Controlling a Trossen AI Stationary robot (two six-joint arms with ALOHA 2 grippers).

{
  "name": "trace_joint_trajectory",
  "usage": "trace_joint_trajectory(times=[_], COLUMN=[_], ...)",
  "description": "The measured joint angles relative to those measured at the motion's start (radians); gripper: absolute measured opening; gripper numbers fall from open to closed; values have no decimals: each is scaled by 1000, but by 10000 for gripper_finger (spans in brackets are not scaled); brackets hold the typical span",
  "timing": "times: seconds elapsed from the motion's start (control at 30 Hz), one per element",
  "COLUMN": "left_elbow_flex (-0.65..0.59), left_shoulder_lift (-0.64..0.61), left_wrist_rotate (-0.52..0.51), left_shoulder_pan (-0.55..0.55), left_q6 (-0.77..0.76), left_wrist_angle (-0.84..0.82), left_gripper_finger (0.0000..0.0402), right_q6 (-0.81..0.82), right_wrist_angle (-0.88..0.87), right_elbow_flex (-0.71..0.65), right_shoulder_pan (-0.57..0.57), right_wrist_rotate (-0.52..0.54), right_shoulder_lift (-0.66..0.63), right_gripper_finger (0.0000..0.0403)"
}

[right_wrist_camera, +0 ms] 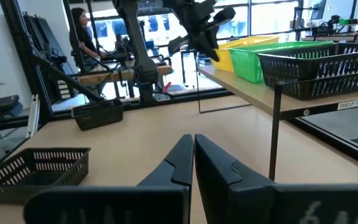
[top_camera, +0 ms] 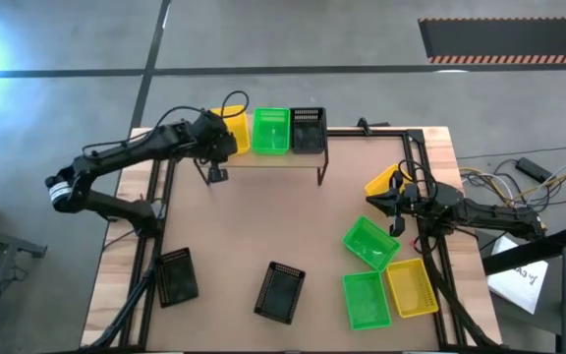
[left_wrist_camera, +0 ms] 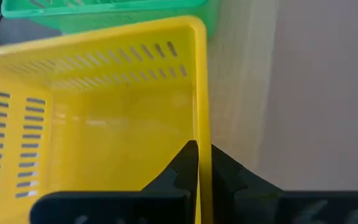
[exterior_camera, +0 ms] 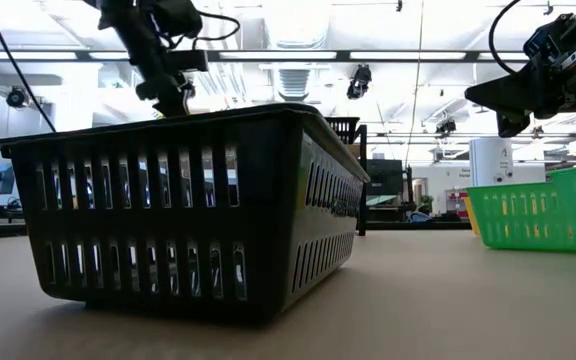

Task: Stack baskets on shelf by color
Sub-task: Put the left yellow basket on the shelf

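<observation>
left gripper: the left gripper [left_wrist_camera: 204, 163] is pinching the near wall of the yellow basket [top_camera: 234, 130] at the left end of the shelf [top_camera: 263, 157], fingers nipped tight on the thin rim

right gripper: the right gripper [right_wrist_camera: 193, 152] is hanging over the right side of the table [top_camera: 244, 236], fingers pressed together on nothing, near another yellow basket [top_camera: 383, 183] lying tilted at the right edge

risk, shelf row: the held basket is sitting just beside the green basket [top_camera: 271, 131]; any sideways drag while letting go is likely pushing that one into the black basket [top_camera: 308, 129] and off the far right end

risk, grip: the pinch is taking only one wall, so a lift is probably tipping the basket and snagging the mesh on a finger

risk, plank edge: the basket is sitting close to the near edge of the plank; a pull towards the near side could be tipping it off

risk, colour: six baskets are waiting on the table, so a wrong pick could be mixing the piles

baskets on shelf: yellow, green and black are standing upright in a row, left to right, mouths up

baskets on table: two black ones [top_camera: 281, 291] are lying near left and near middle, and two green [top_camera: 370, 242] with one yellow are clustering near right

look: slotted tapered walls, thin rims, glossy plastic, seeming light and made for nesting
</observation>
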Motion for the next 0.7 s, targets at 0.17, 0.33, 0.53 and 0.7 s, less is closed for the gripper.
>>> trace_joint_trajectory(times=[0.17,0.33,0.53,0.7], left_elbow_flex=[1,1,31,72], left_shoulder_lift=[18,18,14,14], left_wrist_rotate=[0,2,3,46], left_shoulder_pan=[0,0,-6,-12], left_q6=[57,59,58,29], left_wrist_angle=[0,0,-1,2], left_gripper_finger=[14,62,123,143], right_q6=[0,0,-1,-1], right_wrist_angle=[0,0,0,0], right_elbow_flex=[0,0,0,0], right_shoulder_pan=[0,0,0,0], right_wrist_rotate=[0,0,0,0], right_shoulder_lift=[0,0,0,0], right_gripper_finger=[9,9,9,9])
